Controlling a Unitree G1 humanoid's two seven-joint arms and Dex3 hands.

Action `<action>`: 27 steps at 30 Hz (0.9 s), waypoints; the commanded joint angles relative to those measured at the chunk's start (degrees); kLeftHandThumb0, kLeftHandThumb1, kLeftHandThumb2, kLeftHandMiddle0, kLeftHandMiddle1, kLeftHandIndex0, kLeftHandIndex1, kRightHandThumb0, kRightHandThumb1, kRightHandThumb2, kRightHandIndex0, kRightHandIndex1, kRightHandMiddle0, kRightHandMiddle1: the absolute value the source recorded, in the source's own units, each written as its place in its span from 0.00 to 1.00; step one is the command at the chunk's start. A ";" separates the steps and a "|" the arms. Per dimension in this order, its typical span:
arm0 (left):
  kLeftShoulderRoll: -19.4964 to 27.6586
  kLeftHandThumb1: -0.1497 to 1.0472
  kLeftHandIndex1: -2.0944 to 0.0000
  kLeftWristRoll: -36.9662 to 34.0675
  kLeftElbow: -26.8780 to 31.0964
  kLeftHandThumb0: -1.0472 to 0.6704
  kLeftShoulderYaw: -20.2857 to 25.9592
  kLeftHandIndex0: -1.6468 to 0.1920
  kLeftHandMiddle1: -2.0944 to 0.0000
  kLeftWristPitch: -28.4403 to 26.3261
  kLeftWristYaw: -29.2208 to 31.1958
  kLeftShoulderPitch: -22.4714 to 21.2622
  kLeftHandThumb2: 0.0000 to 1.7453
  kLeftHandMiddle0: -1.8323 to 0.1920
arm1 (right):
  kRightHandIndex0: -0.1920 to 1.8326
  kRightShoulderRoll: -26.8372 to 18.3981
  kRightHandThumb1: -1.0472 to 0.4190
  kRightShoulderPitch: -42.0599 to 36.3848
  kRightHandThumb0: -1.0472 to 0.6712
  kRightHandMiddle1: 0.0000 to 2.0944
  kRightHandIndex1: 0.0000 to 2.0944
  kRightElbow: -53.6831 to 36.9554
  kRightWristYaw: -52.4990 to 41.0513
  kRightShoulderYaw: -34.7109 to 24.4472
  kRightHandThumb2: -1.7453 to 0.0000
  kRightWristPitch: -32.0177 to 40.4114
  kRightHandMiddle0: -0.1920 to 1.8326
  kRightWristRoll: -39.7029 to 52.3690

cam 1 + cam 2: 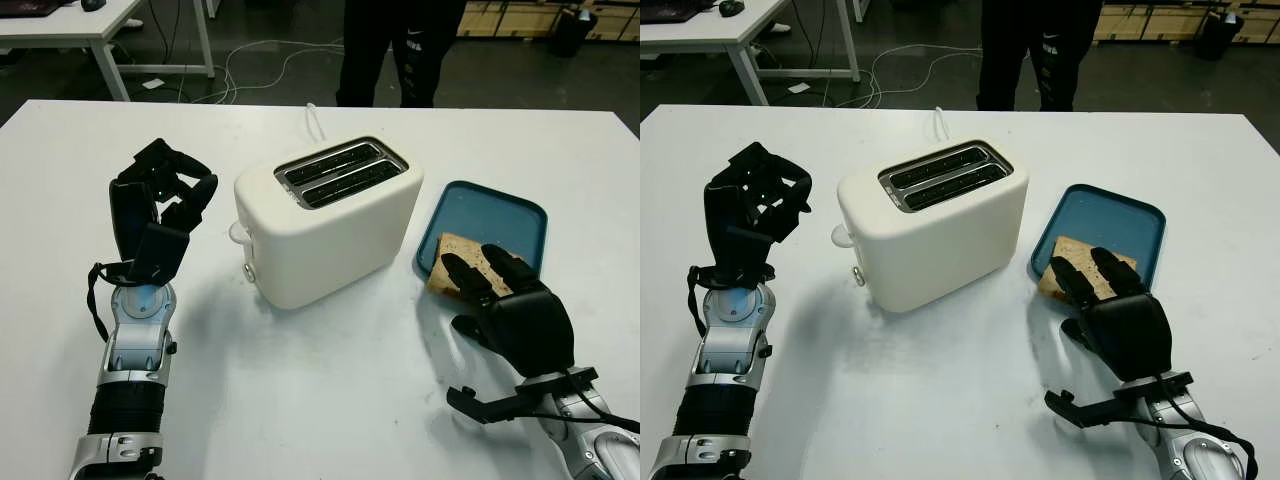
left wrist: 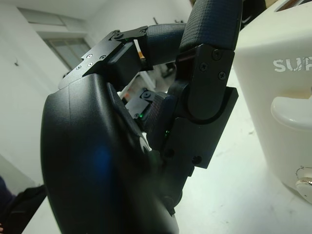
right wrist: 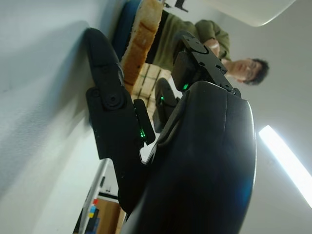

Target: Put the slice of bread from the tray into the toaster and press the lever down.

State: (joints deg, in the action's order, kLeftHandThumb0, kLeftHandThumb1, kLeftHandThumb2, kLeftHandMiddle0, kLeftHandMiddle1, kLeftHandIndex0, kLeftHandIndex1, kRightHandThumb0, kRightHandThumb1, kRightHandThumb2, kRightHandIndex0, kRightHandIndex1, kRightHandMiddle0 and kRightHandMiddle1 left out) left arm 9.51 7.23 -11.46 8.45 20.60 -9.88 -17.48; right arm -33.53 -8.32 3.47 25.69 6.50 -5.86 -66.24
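Observation:
A cream two-slot toaster (image 1: pixel 330 225) stands mid-table, its lever (image 2: pixel 292 109) on the end face toward my left hand. To its right lies a blue tray (image 1: pixel 495 215) with the slice of bread (image 1: pixel 462 250) at its near left corner, jutting over the rim. My right hand (image 1: pixel 485 275) is open, its fingers stretched over the top of the bread. The right wrist view shows the thumb (image 3: pixel 105 83) low by the table and the bread's crust edge (image 3: pixel 141 34) just beyond it. My left hand (image 1: pixel 165 190) is raised left of the toaster, fingers curled and holding nothing.
A person in dark trousers (image 1: pixel 400 50) stands at the table's far edge behind the toaster. The toaster's white cable (image 1: pixel 315 120) runs off the far edge. Another white desk (image 1: pixel 70 25) stands at the back left. Bare white tabletop (image 1: pixel 330 390) spreads in front of the toaster.

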 commanded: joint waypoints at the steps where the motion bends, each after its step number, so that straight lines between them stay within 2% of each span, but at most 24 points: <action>1: 0.42 0.89 0.35 -0.12 -0.01 0.03 0.06 0.47 0.25 0.73 0.28 0.46 0.13 0.45 | 0.31 -1.23 0.11 0.36 0.37 0.02 0.05 1.58 0.96 1.04 0.99 1.54 0.30 -1.18; 4: 0.56 0.89 0.36 0.20 -0.01 0.03 0.03 0.47 0.25 0.86 0.18 0.50 0.13 0.46 | 0.32 -2.11 0.11 0.80 0.36 0.02 0.06 2.29 2.57 1.88 1.00 3.05 0.31 -1.67; 17: 0.67 0.89 0.36 -0.25 0.15 0.04 0.13 0.47 0.25 1.40 0.76 0.60 0.13 0.46 | 0.37 -1.72 0.14 1.25 0.30 0.03 0.11 -2.49 -7.36 4.91 1.00 16.65 0.36 -7.49; 23: 0.67 0.89 0.36 -0.20 0.37 0.03 0.11 0.47 0.25 1.36 0.88 0.68 0.13 0.46 | 0.40 -1.82 0.10 2.45 0.30 0.04 0.15 -2.46 -9.38 5.64 0.99 18.45 0.40 -6.86; 24: 0.66 0.89 0.37 -0.19 0.29 0.03 0.11 0.47 0.25 1.50 0.85 0.67 0.13 0.46 | 0.41 -1.84 0.10 2.71 0.29 0.05 0.26 -2.01 -8.53 5.72 0.99 18.16 0.44 -6.54; 25: 0.64 0.89 0.37 -0.19 0.25 0.03 0.12 0.47 0.25 1.55 0.82 0.65 0.13 0.46 | 0.36 -1.82 0.09 2.94 0.30 0.10 0.52 -1.53 -7.64 5.78 0.98 17.78 0.47 -6.16; 26: 0.64 0.89 0.37 -0.20 0.15 0.03 0.14 0.47 0.25 1.65 0.81 0.62 0.13 0.46 | 0.36 -1.85 0.09 3.16 0.30 0.40 0.70 -0.99 -6.73 5.91 0.96 17.48 0.40 -5.92; 27: 0.63 0.89 0.37 -0.21 0.14 0.03 0.14 0.47 0.25 1.61 0.81 0.61 0.13 0.45 | 0.38 -1.91 0.09 3.38 0.31 0.57 0.77 -0.47 -5.87 6.14 0.95 17.32 0.35 -5.89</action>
State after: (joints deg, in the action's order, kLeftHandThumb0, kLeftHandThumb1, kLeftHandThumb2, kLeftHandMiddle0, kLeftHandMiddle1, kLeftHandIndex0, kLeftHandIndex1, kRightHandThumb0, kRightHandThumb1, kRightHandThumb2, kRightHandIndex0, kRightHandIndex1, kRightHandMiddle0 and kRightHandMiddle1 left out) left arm 9.74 7.13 -11.45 8.46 21.10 -9.18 -17.44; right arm -35.29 -4.99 1.63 18.97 12.03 11.98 -72.63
